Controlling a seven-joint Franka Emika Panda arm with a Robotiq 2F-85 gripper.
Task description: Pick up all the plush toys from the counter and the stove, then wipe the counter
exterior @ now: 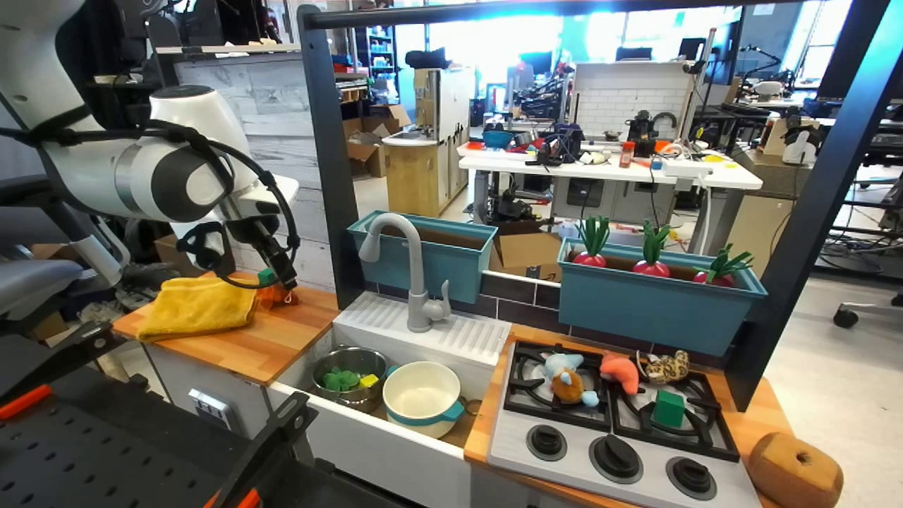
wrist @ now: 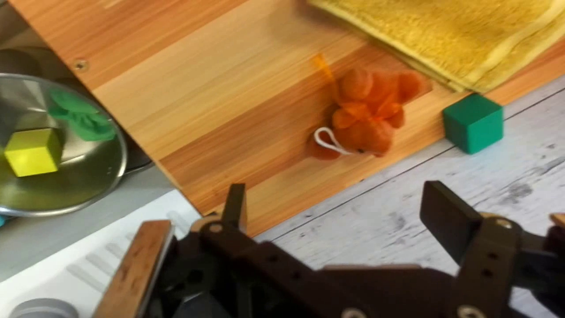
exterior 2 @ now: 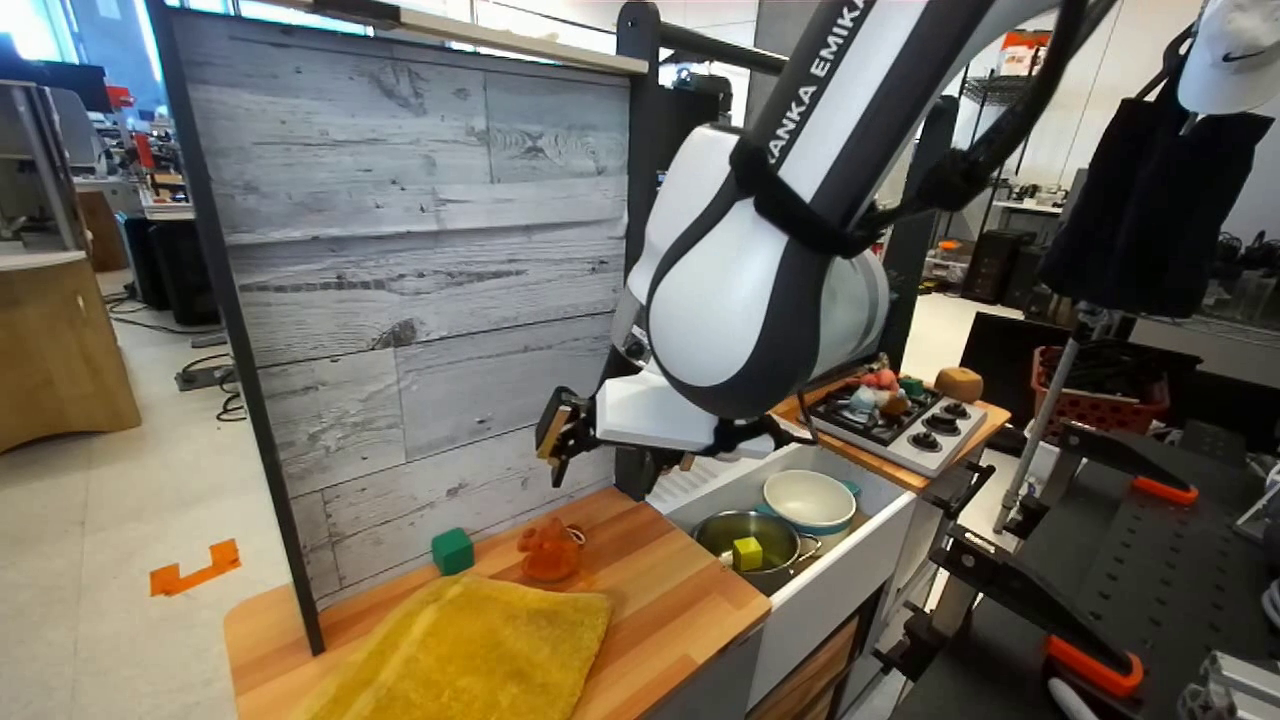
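Lying on counter (wrist: 185,84): orange plush toy (wrist: 373,99), ribboned, white-looped; claw (wrist: 334,198) spread wide.

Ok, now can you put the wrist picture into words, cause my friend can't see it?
Wrist view: an orange plush toy lies on a wooden counter, with the open tool, holding nothing, at the bottom. A green block and a yellow cloth are near the toy. At the left, a metal pot holds a yellow block and something green.

White-and-black arm (exterior 2: 725,300), EMIKA lettering (exterior 2: 836,45), black cable (exterior 2: 1025,112), dark pincer (wrist: 334,198)
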